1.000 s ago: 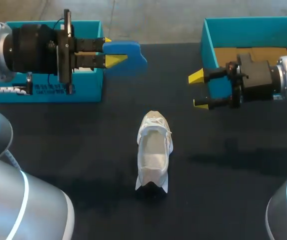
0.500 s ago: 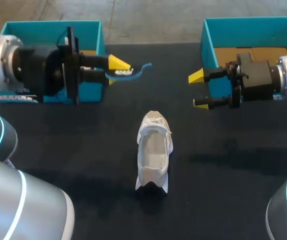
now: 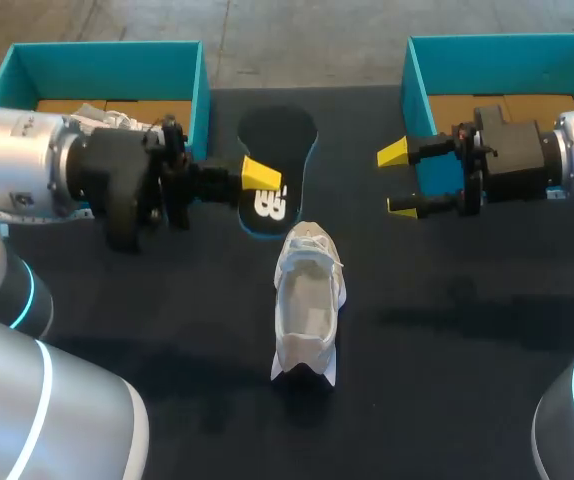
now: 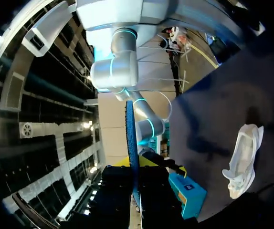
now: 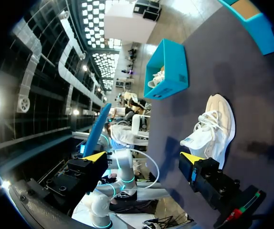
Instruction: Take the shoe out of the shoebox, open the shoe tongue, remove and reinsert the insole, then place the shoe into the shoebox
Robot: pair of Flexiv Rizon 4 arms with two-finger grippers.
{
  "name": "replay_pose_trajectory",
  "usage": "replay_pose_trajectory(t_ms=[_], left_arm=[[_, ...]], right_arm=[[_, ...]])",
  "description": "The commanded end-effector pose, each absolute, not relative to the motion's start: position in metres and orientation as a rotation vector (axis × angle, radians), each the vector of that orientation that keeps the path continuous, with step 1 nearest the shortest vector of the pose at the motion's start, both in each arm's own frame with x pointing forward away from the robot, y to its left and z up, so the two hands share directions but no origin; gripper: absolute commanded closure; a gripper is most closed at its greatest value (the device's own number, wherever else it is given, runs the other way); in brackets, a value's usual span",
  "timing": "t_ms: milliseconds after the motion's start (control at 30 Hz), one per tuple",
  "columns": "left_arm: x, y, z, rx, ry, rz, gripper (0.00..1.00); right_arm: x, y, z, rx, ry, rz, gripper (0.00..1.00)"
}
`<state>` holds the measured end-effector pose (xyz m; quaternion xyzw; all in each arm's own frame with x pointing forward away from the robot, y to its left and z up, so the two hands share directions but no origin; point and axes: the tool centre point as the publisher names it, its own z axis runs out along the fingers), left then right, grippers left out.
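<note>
Counter [image 3: 467,330]: dark, carrying everything we work with.
Shoe [image 3: 307,300]: white, upright on its sole mid-counter, its opening facing up.
Insole [image 3: 272,140]: dark with a blue rim, just beyond the shoe's laced end, held above the counter.
Left hand [image 3: 257,182]: clamped on the insole's end nearest the shoe.
Right hand [image 3: 397,180]: to the shoe's far right, fingers apart, holding nothing.
Left shoebox [image 3: 107,55]: teal, beyond the shoe to its left.
Right shoebox [image 3: 507,48]: teal, beyond the shoe to its right, behind our right hand.

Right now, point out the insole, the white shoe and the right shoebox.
insole [image 3: 277,135], head view, dark face.
white shoe [image 3: 307,300], head view, open inside.
right shoebox [image 3: 414,100], head view, teal wall.
</note>
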<state>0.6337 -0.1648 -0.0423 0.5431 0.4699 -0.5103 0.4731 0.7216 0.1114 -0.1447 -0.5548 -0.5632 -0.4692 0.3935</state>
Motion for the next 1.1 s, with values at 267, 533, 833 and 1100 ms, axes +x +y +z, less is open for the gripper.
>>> replay_pose_trajectory(t_ms=[267,533,833,1100], left_arm=[[0.624,-0.163,-0.097,1.352,1.036,-0.984,1.0],[0.624,-0.163,-0.097,1.352,1.036,-0.984,1.0],[0.623,-0.165,-0.101,1.358,1.012,-0.972,1.0],[0.631,-0.17,-0.126,1.394,0.955,-0.975,1.0]], right_arm=[[0.722,0.113,-0.145,-1.41,-1.428,-1.193,0.0],[0.722,0.113,-0.145,-1.41,-1.428,-1.193,0.0],[0.722,0.113,-0.145,-1.41,-1.428,-1.193,0.0],[0.722,0.113,-0.145,-1.41,-1.428,-1.193,0.0]])
